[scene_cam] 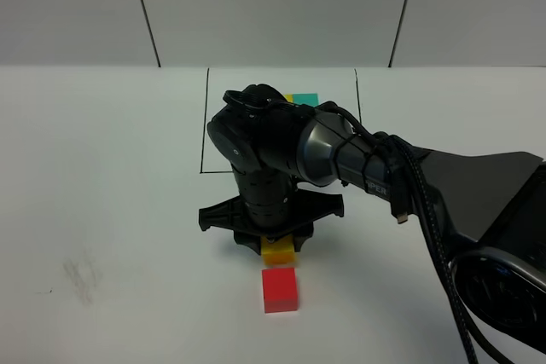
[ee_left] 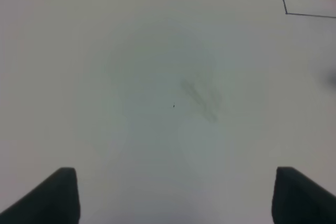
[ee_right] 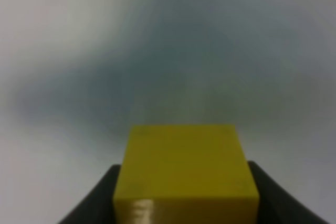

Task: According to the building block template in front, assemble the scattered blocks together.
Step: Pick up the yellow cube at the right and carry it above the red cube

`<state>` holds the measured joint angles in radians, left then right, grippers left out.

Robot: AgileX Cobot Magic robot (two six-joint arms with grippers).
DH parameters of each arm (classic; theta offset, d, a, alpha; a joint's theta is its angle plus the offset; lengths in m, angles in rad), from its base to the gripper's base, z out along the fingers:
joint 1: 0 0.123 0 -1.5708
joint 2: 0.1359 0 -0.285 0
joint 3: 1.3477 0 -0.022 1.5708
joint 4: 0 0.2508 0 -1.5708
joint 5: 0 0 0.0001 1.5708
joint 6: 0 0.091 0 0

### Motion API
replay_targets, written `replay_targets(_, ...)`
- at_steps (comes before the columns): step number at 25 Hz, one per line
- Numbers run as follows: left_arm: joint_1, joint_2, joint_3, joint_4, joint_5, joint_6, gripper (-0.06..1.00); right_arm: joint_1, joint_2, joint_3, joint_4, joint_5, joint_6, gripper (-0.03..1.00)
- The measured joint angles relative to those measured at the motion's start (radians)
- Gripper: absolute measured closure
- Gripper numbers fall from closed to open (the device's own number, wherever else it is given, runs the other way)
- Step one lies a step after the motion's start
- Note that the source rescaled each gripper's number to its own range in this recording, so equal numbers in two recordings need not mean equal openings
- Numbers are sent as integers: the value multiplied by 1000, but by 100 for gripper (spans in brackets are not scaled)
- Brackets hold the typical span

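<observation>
My right gripper (scene_cam: 276, 245) reaches across the middle and points straight down, shut on a yellow cube (scene_cam: 278, 253) of the scattered blocks. In the right wrist view the yellow cube (ee_right: 184, 166) fills the space between the dark fingers (ee_right: 100, 198). Just in front of it the red cube (scene_cam: 280, 289) sits on the table. The building block template (scene_cam: 304, 100) lies behind the arm inside the black drawn rectangle (scene_cam: 206, 125); only its teal and a sliver of yellow show. My left gripper (ee_left: 173, 198) hangs open over bare table.
The white table (scene_cam: 102, 210) carries a faint grey smudge (scene_cam: 81, 277), seen as the smudge (ee_left: 199, 98) in the left wrist view. A corner of the black rectangle (ee_left: 286, 12) shows there too. The right arm's body (scene_cam: 478, 210) and cables cover the right side.
</observation>
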<state>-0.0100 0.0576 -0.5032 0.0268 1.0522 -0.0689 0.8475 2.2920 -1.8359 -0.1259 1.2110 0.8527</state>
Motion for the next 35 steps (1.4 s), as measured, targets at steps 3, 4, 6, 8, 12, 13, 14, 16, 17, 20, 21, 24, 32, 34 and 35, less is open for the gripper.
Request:
replay_targets(3, 0, 0, 0, 0, 0, 0, 19, 0, -1, 1, 0, 1, 1, 77)
replay_targets(4, 0, 0, 0, 0, 0, 0, 19, 0, -1, 2, 0, 1, 0, 77)
replay_targets(6, 0, 0, 0, 0, 0, 0, 19, 0, -1, 2, 0, 1, -1, 77)
replay_targets(8, 0, 0, 0, 0, 0, 0, 19, 0, -1, 2, 0, 1, -2, 77)
replay_targets(12, 0, 0, 0, 0, 0, 0, 19, 0, -1, 2, 12, 1, -3, 77)
replay_targets(13, 0, 0, 0, 0, 0, 0, 19, 0, -1, 2, 15, 1, -6, 77)
replay_targets(14, 0, 0, 0, 0, 0, 0, 19, 0, -1, 2, 19, 1, -9, 77)
replay_targets(16, 0, 0, 0, 0, 0, 0, 19, 0, -1, 2, 23, 1, -12, 77)
replay_targets(17, 0, 0, 0, 0, 0, 0, 19, 0, -1, 2, 23, 1, -12, 77)
replay_targets(20, 0, 0, 0, 0, 0, 0, 19, 0, -1, 2, 23, 1, -13, 77)
replay_targets(21, 0, 0, 0, 0, 0, 0, 19, 0, -1, 2, 23, 1, -13, 77)
replay_targets(24, 0, 0, 0, 0, 0, 0, 19, 0, -1, 3, 24, 1, -14, 77)
replay_targets(32, 0, 0, 0, 0, 0, 0, 19, 0, -1, 20, 37, 1, -14, 77)
replay_targets(34, 0, 0, 0, 0, 0, 0, 19, 0, -2, 37, 45, -1, -17, 77)
replay_targets(35, 0, 0, 0, 0, 0, 0, 19, 0, -2, 42, 48, 0, -18, 77)
